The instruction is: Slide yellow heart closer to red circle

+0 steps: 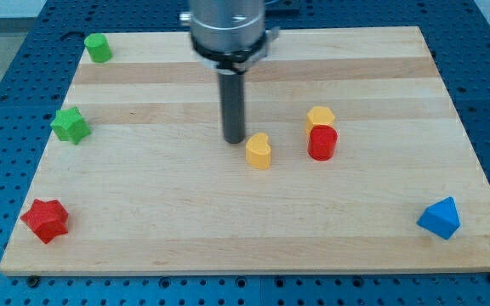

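Observation:
The yellow heart (259,151) lies near the middle of the wooden board (143,212). The red circle (322,142), a short cylinder, stands a short gap to the heart's right. A second yellow block (320,117) touches the red circle on its top side. My tip (234,140) is the lower end of the dark rod; it rests on the board just left of the yellow heart and slightly above it, very close to it or touching it.
A green block (99,48) sits at the top left corner. A green star (71,126) is at the left edge. A red star (46,220) is at the bottom left. A blue block (440,218) is at the bottom right.

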### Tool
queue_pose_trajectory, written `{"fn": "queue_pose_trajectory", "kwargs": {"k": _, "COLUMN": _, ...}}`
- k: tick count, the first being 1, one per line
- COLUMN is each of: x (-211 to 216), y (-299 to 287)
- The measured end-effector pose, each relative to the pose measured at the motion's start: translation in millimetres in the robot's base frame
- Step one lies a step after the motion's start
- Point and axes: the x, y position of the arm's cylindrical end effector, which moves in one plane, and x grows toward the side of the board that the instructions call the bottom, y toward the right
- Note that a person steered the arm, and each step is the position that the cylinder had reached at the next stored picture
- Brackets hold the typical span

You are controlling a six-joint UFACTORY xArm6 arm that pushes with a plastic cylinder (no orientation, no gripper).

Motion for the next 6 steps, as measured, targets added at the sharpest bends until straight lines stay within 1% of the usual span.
{"fn": "queue_pose_trajectory", "kwargs": {"k": 1, "x": 14.5, "y": -21.2}}
{"fn": "queue_pose_trajectory", "kwargs": {"k": 2, "x": 25.7, "y": -6.5}}
{"fn": "queue_pose_trajectory", "kwargs": {"k": 4, "x": 30.8, "y": 62.0}}
{"fn": "queue_pose_trajectory", "kwargs": {"k": 5, "x": 30.8, "y": 64.0}}
{"fn": "queue_pose_trajectory", "kwargs": {"k": 6, "x": 45.2, "y": 42.5}}
